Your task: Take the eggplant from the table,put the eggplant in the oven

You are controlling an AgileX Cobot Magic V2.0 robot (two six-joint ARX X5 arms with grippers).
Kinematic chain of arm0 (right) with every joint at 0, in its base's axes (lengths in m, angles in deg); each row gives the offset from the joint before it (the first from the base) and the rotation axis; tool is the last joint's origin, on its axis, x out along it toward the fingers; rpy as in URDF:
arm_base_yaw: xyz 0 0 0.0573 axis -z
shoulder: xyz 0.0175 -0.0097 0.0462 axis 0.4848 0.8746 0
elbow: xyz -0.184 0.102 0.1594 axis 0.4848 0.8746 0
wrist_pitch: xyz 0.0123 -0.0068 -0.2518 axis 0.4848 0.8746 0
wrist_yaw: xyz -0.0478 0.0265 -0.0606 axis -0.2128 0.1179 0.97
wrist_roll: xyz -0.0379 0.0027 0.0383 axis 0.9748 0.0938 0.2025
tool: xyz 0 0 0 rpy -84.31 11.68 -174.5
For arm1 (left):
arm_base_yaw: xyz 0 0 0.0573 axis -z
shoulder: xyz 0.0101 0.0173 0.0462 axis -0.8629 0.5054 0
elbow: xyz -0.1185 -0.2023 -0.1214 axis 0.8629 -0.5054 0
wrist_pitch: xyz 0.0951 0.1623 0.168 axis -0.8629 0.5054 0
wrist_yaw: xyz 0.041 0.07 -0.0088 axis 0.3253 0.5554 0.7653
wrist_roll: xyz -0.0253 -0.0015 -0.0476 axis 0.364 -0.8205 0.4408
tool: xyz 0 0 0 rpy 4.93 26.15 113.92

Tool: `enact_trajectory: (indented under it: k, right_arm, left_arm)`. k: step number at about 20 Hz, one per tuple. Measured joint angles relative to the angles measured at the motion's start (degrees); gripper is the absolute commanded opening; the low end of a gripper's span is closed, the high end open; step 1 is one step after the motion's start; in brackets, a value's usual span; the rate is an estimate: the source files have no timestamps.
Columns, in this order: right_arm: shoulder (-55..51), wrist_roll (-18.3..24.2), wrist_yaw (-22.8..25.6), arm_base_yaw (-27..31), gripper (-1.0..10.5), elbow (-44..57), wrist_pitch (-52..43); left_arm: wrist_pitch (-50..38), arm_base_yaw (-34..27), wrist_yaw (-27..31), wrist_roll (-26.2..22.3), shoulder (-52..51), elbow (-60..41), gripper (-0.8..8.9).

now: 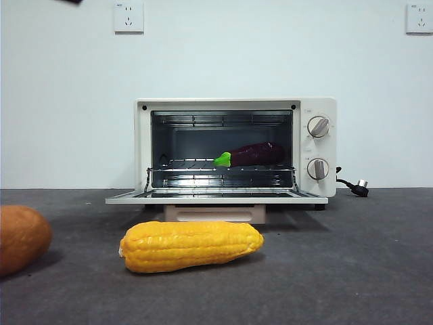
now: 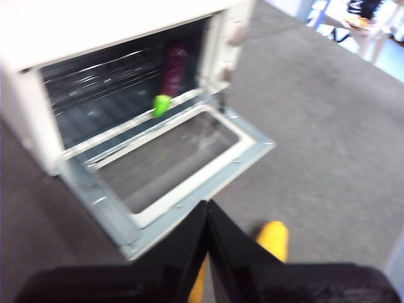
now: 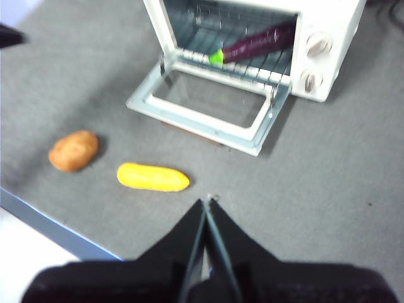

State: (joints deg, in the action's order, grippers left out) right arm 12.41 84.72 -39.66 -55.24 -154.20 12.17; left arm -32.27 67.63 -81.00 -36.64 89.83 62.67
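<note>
1. One eggplant [image 1: 254, 154] lies lengthwise on the wire rack [image 1: 203, 166] inside the oven [image 1: 235, 147], toward the knob side, its green stem cap pointing to the middle of the cavity; nothing grips it.
2. The oven's glass door [image 1: 216, 197] is folded fully down and lies level just above the surface [image 1: 352, 271]. Two round knobs [image 1: 318, 126] sit one above the other on the panel beside the cavity.
3. A yellow corn cob [image 1: 191, 246] lies on the surface in front of the open door, apart from it and roughly parallel to the oven's front.
4. A round orange-brown potato [image 1: 21, 237] rests beside the corn, near one side edge of the surface and not touching the cob.
5. The left gripper [image 2: 207, 218] hangs above the surface in front of the open door, off to the left of the corn, jaws pressed together and holding nothing.
6. The right gripper [image 3: 206, 218] hovers farther back from the oven, near the surface's front edge, jaws likewise closed and empty.
7. A black power plug [image 1: 357, 187] lies on the surface behind the oven's knob side.
</note>
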Motion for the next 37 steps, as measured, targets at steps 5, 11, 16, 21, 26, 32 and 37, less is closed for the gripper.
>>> enact_trajectory:
  k: [5, 11, 16, 21, 26, 32, 37]
  right_arm:
    - [-5.3, -1.0, 0.3, 0.0, -0.1, 0.0, 0.0]
    - [-7.1, -2.6, 1.7, 0.0, -0.1, 0.0, 0.0]
    - [-8.5, -5.2, 1.2, 0.0, -0.1, 0.0, 0.0]
    - [-11.9, -9.0, 1.2, 0.0, -0.1, 0.8, 0.0]
    - [-13.6, -11.0, 1.0, 0.0, -0.1, 3.0, 0.0]
    - [-14.7, -12.7, 1.0, 0.0, -0.1, 6.0, 0.0]
    - [-14.7, -13.2, 0.5, 0.0, -0.1, 8.1, 0.0]
  left_arm:
    - [-2.8, -7.6, -3.2, 0.3, 11.1, 0.0, -0.06]
    - [-7.2, -11.0, -6.5, 1.8, 24.3, 0.0, -0.06]
    - [-11.1, -10.7, -7.6, 2.1, 33.7, 0.0, -0.06]
    - [-15.1, -10.2, -8.0, 2.8, 38.9, 0.0, -0.06]
    - [-16.9, -9.3, -8.0, 3.3, 42.3, 0.0, -0.06]
    - [-20.9, -8.2, -9.2, 4.0, 43.1, 0.0, -0.06]
    - [-23.3, -7.8, -9.1, 5.2, 43.9, 0.0, -0.06]
